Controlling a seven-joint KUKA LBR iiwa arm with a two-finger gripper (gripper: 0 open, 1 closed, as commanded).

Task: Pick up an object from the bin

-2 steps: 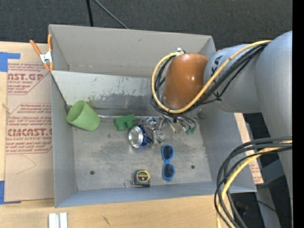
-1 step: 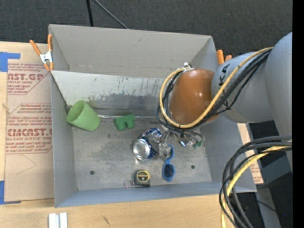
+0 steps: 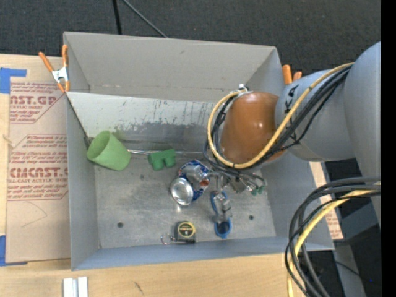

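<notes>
My gripper (image 3: 237,182) hangs low over the right middle of the bin, under the arm's orange dome. Just to its left lies a crushed blue and silver drinks can (image 3: 187,184), its round end facing up. Directly in front of the gripper, toward the bin's near wall, lies a small blue and silver tool-like thing (image 3: 221,218). Whether the gripper touches either one I cannot tell.
A light green cup (image 3: 109,150) lies on its side at the left. A small green block (image 3: 162,159) sits near the back middle. A yellow and black tape measure (image 3: 184,231) rests by the near wall. The arm and its cables cover the bin's right side.
</notes>
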